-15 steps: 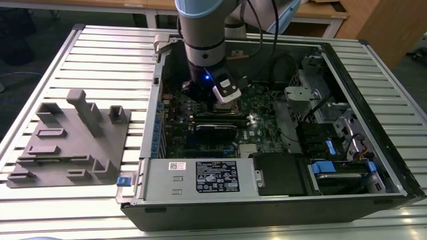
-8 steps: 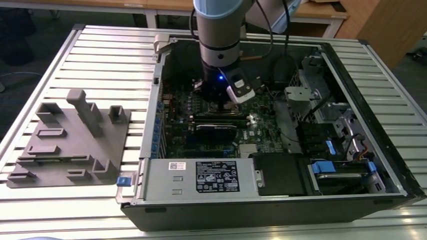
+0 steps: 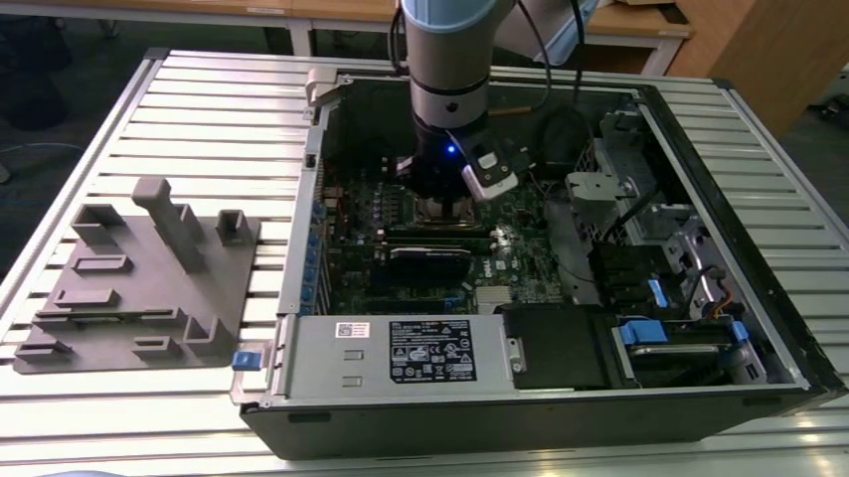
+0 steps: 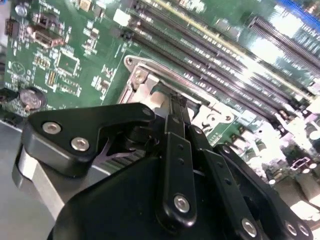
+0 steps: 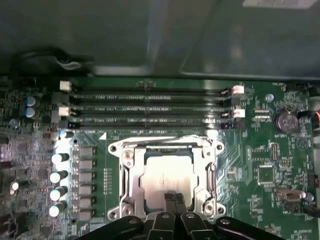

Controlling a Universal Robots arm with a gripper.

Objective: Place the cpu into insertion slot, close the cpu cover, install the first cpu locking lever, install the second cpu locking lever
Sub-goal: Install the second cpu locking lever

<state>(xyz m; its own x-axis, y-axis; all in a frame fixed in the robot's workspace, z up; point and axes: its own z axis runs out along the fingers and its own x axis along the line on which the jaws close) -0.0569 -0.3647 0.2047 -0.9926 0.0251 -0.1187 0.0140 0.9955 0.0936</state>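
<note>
**Currently: claw at the processor socket**

Item: claw (image 5: 173,200), fingers pressed together, tips resting over the near edge of the cpu (image 5: 165,175); seen in both wrist views, also (image 4: 176,107).
Item: cpu, silver-tan top, seated flat in the insertion slot (image 5: 131,176), framed by the cpu cover (image 5: 207,150), which lies down around it.
Item: motherboard (image 5: 260,165), green, with long black memory slots (image 5: 150,107) just beside the socket.
Item: computer case (image 3: 558,397), open, lying on the slatted desk (image 3: 199,109).
Item: grey fixture block (image 3: 139,278), on the desk at the exterior view's left, close beside the case.
</note>
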